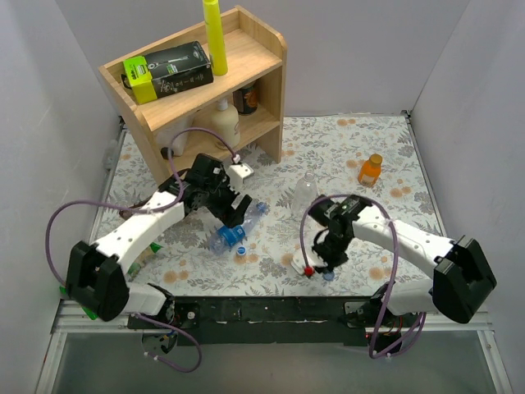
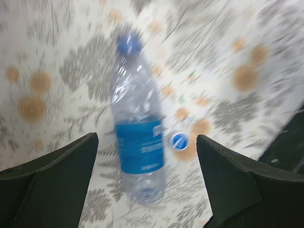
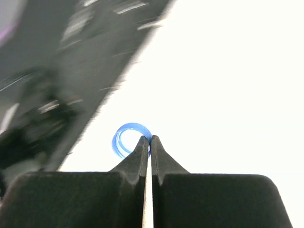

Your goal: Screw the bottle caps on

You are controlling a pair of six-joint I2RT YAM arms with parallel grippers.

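Note:
A clear bottle with a blue label [image 2: 138, 147] lies on the flowered cloth, a blue top [image 2: 128, 43] on its neck. My left gripper [image 2: 147, 142] hangs open over it, one finger on each side and clear of it. A white-and-blue cap [image 2: 180, 141] lies just right of the label, also seen from above [image 1: 242, 250]. My right gripper [image 3: 148, 138] is shut at the near edge, its tips pinching the rim of a blue cap [image 3: 122, 141] that lies open side up. A clear unlabelled bottle [image 1: 305, 190] stands mid-table. The short orange bottle [image 1: 370, 170] stands at the back right.
A wooden shelf [image 1: 262, 78] stands at the back left with a yellow tube [image 1: 215, 34], a black and green box [image 1: 168, 71] and a cream lotion bottle [image 1: 223, 123]. A small white piece with a red dot [image 1: 302, 265] is fixed on the right gripper. The black rail [image 1: 271, 308] runs along the near edge.

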